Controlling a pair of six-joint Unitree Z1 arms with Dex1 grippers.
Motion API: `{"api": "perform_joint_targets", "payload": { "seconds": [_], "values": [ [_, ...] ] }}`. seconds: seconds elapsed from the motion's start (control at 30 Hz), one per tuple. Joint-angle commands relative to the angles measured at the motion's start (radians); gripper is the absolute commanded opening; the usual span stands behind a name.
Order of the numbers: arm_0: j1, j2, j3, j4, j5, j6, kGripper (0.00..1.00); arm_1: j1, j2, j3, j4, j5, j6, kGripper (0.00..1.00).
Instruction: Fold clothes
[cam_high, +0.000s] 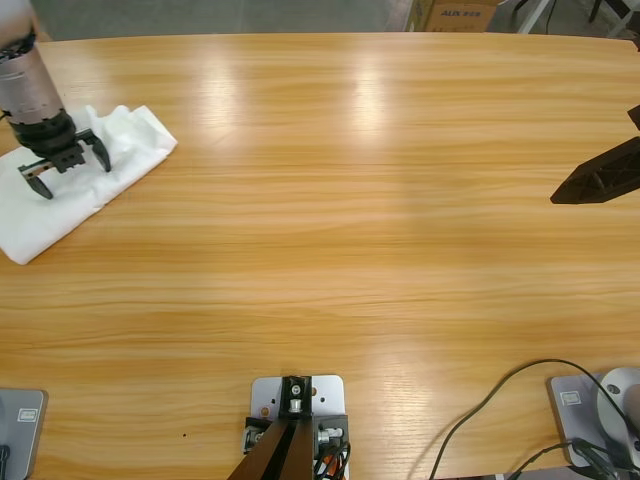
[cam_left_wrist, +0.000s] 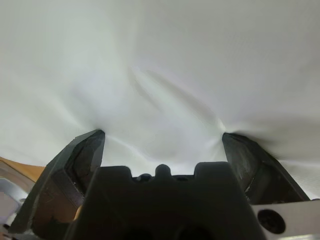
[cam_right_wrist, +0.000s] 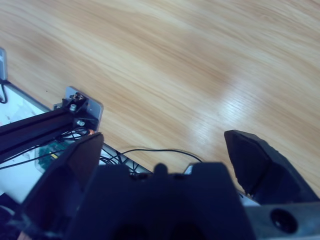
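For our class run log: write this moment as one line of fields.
task: fold clothes | T-shirt: folded, table's far-left corner | left gripper: jaws open, pressed on T-shirt | right gripper: jaws open over bare table

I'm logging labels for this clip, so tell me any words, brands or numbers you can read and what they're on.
"AUX", then blurred characters: on the cardboard box beyond the table's far edge.
White T-shirt under the left hand: no text visible.
Nothing else readable.
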Motion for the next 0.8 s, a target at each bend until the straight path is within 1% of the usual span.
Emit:
{"api": "perform_joint_targets", "payload": {
  "seconds": [0.03,0.2,0.27,0.43,0.57,0.63,0.67,0.8],
  "values": [
    [0.183,0.084,0.019,-0.023,0.029,0.11,0.913,-0.011,0.028,0.01,-0.015,0.015,-0.012,1.0],
    [0.297,0.091,-0.012,-0.013,0.051,0.175,0.913,-0.011,0.031,0.009,-0.015,0.014,-0.012,1.0],
    [0.31,0.091,-0.058,0.012,0.071,0.205,0.913,-0.011,0.034,0.008,-0.015,0.014,-0.012,1.0],
    [0.276,0.087,-0.184,0.093,0.106,0.263,0.913,-0.011,0.04,0.003,-0.015,0.015,-0.012,1.0],
    [0.209,0.029,-0.2,0.104,0.094,0.305,0.913,-0.011,0.04,0.003,-0.015,0.015,-0.013,1.0],
    [0.184,-0.032,-0.168,0.093,0.072,0.326,0.913,-0.011,0.04,0.003,-0.016,0.017,-0.013,1.0],
    [0.177,-0.068,-0.127,0.074,0.061,0.328,0.913,-0.011,0.039,0.003,-0.016,0.017,-0.013,1.0],
    [0.173,-0.273,0.144,-0.063,0.014,0.287,0.913,-0.011,0.041,0.016,-0.031,0.023,-0.016,1.0]
  ]
}}
